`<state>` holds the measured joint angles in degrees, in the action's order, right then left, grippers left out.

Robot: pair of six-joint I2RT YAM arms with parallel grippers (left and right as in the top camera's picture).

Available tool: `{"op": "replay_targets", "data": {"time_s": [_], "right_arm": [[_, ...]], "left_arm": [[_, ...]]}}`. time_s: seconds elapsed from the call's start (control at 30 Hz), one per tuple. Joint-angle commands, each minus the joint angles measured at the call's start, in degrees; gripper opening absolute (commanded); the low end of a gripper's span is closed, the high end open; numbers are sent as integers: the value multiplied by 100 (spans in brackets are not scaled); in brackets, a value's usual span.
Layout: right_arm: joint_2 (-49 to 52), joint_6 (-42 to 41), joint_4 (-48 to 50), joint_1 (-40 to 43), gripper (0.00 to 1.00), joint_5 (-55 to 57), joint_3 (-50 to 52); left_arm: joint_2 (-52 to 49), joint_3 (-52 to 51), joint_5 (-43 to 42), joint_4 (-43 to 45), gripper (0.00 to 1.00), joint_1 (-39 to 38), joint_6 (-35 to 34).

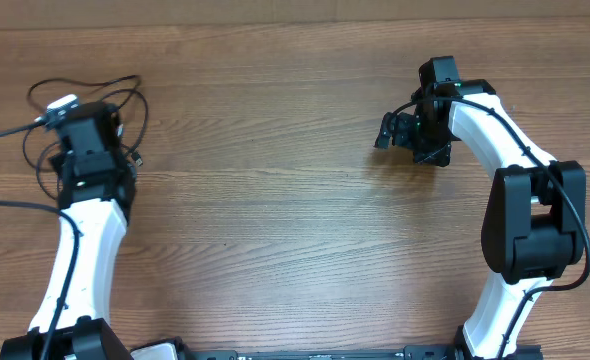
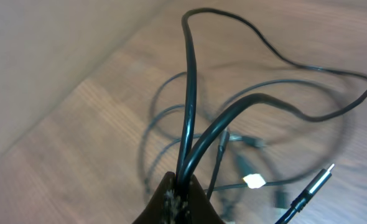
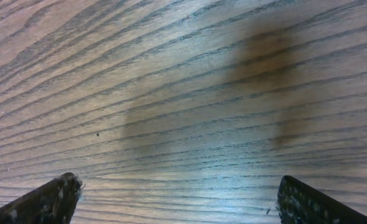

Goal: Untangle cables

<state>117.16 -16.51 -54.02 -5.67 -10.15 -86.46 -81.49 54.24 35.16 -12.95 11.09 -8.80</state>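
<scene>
The wooden table (image 1: pixel 275 230) carries black cables (image 2: pixel 189 93) at its left. The left gripper (image 2: pixel 180 198) pinches two strands, and the right gripper (image 3: pixel 177 196) stands wide open.

Even light on the wood bench (image 1: pixel 295 230), left wrist view soft, cables (image 2: pixel 188 93) smeared by blur, right wrist view crisp, pale glare low centre, two dark shadow patches above

Thin black cables (image 2: pixel 190 93), tangled loops, far left
</scene>
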Motion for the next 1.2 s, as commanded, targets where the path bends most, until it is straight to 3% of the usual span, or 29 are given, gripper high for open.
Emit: {"op": "replay_targets", "data": {"time_s": [0.0,0.03,0.1,0.17,0.37,0.43,0.53,0.63,0.7,1.17], "right_arm": [[-186,-20,17,-4,100,-24,26],[-186,-20,17,-4,100,-24,26],[-186,-20,17,-4,100,-24,26],[-186,-20,17,-4,100,-24,26],[-186,-20,17,-4,100,-24,26],[-186,-20,17,-4,100,-24,26],[-186,-20,17,-4,100,-24,26],[-186,-20,17,-4,100,-24,26],[-186,-20,17,-4,100,-24,26],[-186,-20,17,-4,100,-24,26]], "left_arm": [[81,98,-216,-160,4,389,-201],[72,98,-358,-179,4,461,-199],[61,98,-531,-214,16,527,-199],[50,98,-634,-229,21,540,-197],[50,98,-1156,-284,81,538,-199],[50,98,-1541,-361,86,538,-229],[31,98,-3058,-765,100,538,-470],[-118,74,-4708,-1410,100,505,-560],[-238,22,-5149,-1700,100,444,-553],[-1080,-588,-5259,-1891,100,-850,-232]]}}
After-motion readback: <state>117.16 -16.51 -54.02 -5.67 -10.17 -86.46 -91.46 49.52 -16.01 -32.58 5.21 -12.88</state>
